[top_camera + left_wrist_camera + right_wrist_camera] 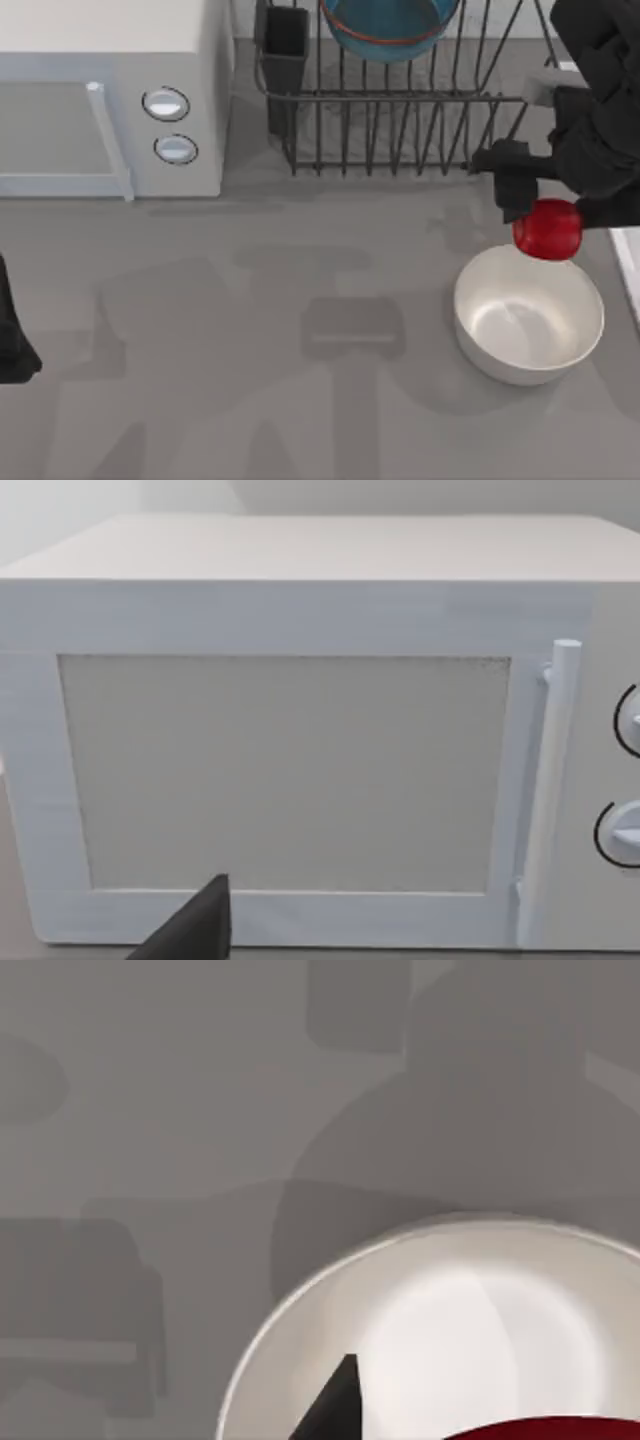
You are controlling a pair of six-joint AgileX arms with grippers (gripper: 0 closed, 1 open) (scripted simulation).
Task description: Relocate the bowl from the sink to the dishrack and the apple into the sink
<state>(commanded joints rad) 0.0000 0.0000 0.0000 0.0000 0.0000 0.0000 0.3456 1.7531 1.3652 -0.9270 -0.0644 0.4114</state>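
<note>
My right gripper [558, 210] is shut on the red apple [547, 230] and holds it in the air over the far rim of a plain white bowl [528, 315]. The right wrist view shows the apple [565, 1430] as a red sliver beside one dark fingertip [335, 1400], with the white bowl [450, 1310] below. The teal-blue bowl [388, 25] with its orange-red band rests in the dark wire dishrack [400, 130] at the back. A pale strip of the sink's rim [630, 265] runs along the right edge. My left arm [12, 345] is parked at the left edge.
A white microwave [110, 95] stands at the back left, and its door [290, 770] faces the left wrist camera. The black cutlery cup [286, 50] sits at the dishrack's left corner. Bare grey tabletop [280, 330] spreads across the middle and front.
</note>
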